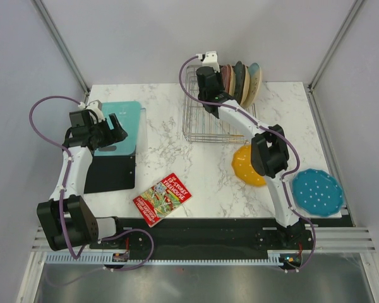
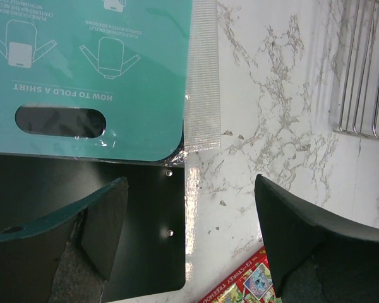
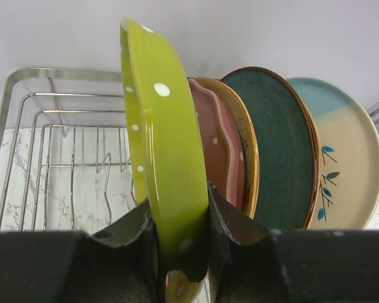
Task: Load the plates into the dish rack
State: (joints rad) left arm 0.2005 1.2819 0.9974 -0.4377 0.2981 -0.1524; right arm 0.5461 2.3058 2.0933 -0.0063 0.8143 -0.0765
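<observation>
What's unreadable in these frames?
1. Right wrist view: lower rim of the lime green dotted plate, and whether it sits in a slot of the silver wire dish rack, hidden by the fingers of the right gripper.
2. Top view: orange dotted plate partly covered by the right arm.
3. Left wrist view: red picture booklet cut off by the bottom edge.

Most dish rack [image 1: 205, 120] slots lie open (upright plates [image 1: 241, 83] block one end).

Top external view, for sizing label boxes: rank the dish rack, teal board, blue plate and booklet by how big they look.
1. dish rack, clearly largest.
2. teal board, partly covered, so its lead over the plate is unsure.
3. blue plate, close to the board.
4. booklet, smallest.
</observation>
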